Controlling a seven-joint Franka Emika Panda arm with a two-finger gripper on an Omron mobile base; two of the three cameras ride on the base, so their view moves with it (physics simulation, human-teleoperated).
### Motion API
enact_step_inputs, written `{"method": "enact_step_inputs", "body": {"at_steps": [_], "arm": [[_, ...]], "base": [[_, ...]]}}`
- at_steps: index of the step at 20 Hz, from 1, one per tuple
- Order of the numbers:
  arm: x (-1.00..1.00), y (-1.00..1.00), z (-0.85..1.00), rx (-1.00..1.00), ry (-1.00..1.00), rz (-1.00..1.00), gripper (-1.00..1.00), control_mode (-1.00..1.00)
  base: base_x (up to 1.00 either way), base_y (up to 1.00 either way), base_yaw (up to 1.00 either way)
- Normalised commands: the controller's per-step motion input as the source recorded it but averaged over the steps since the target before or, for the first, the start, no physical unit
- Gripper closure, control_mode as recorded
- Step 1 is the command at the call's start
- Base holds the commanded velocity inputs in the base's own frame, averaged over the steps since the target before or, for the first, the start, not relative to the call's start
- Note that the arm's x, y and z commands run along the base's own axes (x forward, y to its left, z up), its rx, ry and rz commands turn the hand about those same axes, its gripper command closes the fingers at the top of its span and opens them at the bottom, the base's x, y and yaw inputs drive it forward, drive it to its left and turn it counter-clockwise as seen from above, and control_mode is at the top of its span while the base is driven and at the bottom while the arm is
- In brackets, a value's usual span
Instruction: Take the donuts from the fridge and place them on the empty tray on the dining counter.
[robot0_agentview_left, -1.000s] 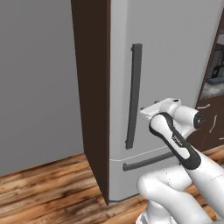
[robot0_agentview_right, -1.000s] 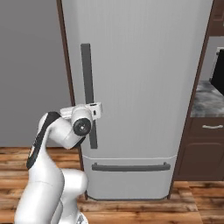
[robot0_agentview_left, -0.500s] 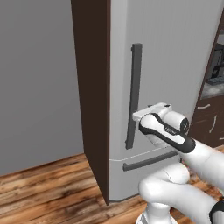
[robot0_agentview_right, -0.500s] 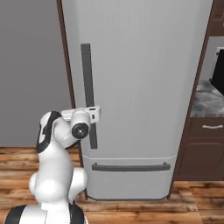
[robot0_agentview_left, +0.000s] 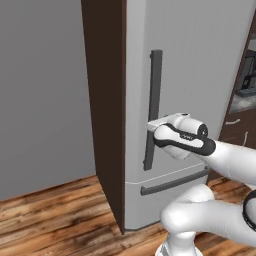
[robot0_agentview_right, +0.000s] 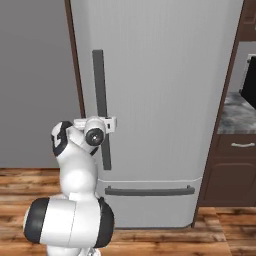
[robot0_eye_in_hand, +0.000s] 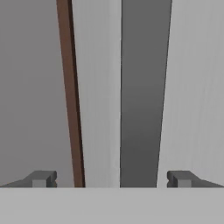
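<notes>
Fridge (robot0_agentview_left: 200, 65) shut; spread gripper (robot0_eye_in_hand: 112, 178) faces the handle (robot0_eye_in_hand: 142, 87) mid-frame, next advance and clamp it

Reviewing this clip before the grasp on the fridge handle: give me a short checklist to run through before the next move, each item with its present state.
1. Fridge door shut, so it must be opened first: ok.
2. Gripper jaws open wide: ok.
3. Dark vertical handle lies between the fingertips in the hand view: ok, though nearer the right-hand one.
4. Jaws already around the handle: cannot tell; the base views show the hand at the handle's lower part, depth unclear.
5. Nothing held in the jaws: ok.
6. Donuts inside: cannot tell, door closed.
</notes>
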Motion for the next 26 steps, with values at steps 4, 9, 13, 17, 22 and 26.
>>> {"method": "enact_step_inputs", "body": {"at_steps": [4, 9, 13, 17, 22, 26], "arm": [[0.50, 0.00, 0.00, 0.00, 0.00, 0.00, -1.00, -1.00], [0.36, -0.13, 0.00, 0.00, 0.00, 0.00, -1.00, -1.00], [0.42, -0.06, -0.01, 0.00, 0.00, 0.00, -1.00, -1.00], [0.43, 0.00, -0.01, 0.00, 0.00, 0.00, -1.00, -1.00], [0.40, 0.00, -0.07, 0.00, 0.00, 0.00, -1.00, -1.00], [0.36, 0.07, -0.13, 0.00, 0.00, 0.00, -1.00, -1.00]], "base": [[0.00, 0.00, 0.00], [0.00, 0.00, 0.00], [0.00, 0.00, 0.00], [0.00, 0.00, 0.00], [0.00, 0.00, 0.00], [0.00, 0.00, 0.00]]}}
